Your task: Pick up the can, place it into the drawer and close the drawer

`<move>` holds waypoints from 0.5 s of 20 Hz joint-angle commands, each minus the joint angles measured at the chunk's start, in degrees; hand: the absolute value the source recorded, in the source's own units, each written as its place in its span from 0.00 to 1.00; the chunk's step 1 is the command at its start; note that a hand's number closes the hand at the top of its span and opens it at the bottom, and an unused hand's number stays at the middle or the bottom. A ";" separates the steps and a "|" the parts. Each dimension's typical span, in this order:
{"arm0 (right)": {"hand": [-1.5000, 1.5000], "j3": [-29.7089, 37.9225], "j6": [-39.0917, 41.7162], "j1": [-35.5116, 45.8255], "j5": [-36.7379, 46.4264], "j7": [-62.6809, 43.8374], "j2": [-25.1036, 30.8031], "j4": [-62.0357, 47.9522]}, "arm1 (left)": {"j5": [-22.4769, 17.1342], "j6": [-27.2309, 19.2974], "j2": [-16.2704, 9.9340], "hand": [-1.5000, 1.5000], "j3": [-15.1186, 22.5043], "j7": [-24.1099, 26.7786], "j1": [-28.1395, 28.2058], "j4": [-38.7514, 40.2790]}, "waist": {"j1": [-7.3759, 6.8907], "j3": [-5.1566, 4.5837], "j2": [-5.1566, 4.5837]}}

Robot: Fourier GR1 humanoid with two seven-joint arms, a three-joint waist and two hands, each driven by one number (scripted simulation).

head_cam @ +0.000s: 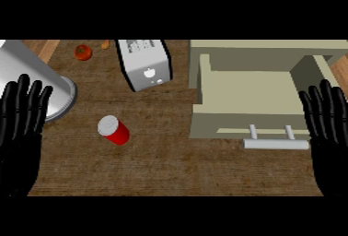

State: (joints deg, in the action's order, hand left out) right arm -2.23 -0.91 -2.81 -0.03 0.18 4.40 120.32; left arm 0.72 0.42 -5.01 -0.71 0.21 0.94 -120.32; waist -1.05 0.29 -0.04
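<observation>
A: Head view first; where is the small red cylindrical can with the silver lid?

B: Standing on the brown wood-grain desk, left of centre, apart from everything; the open beige drawer with its silver bar handle lies well to its right.

A: And each robot hand?

B: The left robot hand rests at the left edge, fingers straight and holding nothing; the right robot hand likewise at the right edge, beside the drawer.

A: How will the can handle?

B: Probably light, rigid, smooth-walled and somewhat slippery; I'd wrap it round the middle of its side, not the lid.
</observation>
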 commanded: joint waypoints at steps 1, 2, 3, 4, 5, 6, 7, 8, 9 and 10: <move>0.00 -0.02 1.23 -0.69 0.45 4.11 -0.36 -2.99 | -6.59 5.03 -2.55 0.00 -4.04 1.50 0.79 1.01 | 0.96 -0.29 0.06; 0.00 1.86 0.45 3.87 -0.66 0.84 0.40 -2.50 | -6.56 6.52 -2.03 0.00 -1.33 2.51 1.63 1.46 | 0.86 -0.30 0.04; 0.00 0.61 0.49 -0.61 -0.95 -1.64 0.26 2.96 | -8.93 8.38 -2.83 0.00 -0.71 0.34 1.76 -1.04 | 1.11 -0.31 0.16; 0.00 2.07 0.54 1.83 -1.54 0.39 0.36 -0.57 | -15.85 13.24 -6.49 0.00 -4.66 0.13 0.97 -0.42 | 0.77 -0.32 0.08; 0.00 2.50 0.02 1.55 -0.95 2.38 -0.06 -1.47 | -20.53 17.31 -9.09 0.00 -7.98 2.64 2.73 0.14 | 0.48 -0.35 0.08; 0.00 2.83 0.42 2.73 -1.23 2.26 0.35 -2.61 | -20.79 19.41 -8.50 0.00 -5.15 3.65 3.40 1.16 | 0.55 -0.35 0.04; 0.00 3.99 -2.89 -1.81 -0.73 -7.08 -0.45 -3.69 | -15.08 11.61 -6.81 0.00 -4.64 -7.34 7.65 5.97 | 0.90 -0.36 -0.44; 0.00 4.27 -3.32 -2.54 -0.97 -9.07 -0.38 -2.11 | -17.77 12.12 -8.66 0.00 -6.92 -9.82 5.53 7.09 | 1.65 -0.35 -0.24; 0.00 3.04 -3.29 -3.23 -0.17 -8.96 -0.81 -2.06 | -19.41 10.69 -9.04 0.00 -6.45 -15.37 3.82 4.29 | 1.41 -0.24 0.01; 0.00 2.15 -4.52 -2.40 1.21 -9.57 -1.69 -2.39 | -22.62 11.40 -11.16 0.00 -8.92 -17.96 2.49 3.49 | 1.01 -0.27 0.04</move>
State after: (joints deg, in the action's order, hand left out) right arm 0.35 -3.10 -3.95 -0.30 -5.02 3.86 118.40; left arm -16.05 11.62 -12.71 -6.50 -7.85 4.35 -117.10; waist -0.06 0.01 -0.09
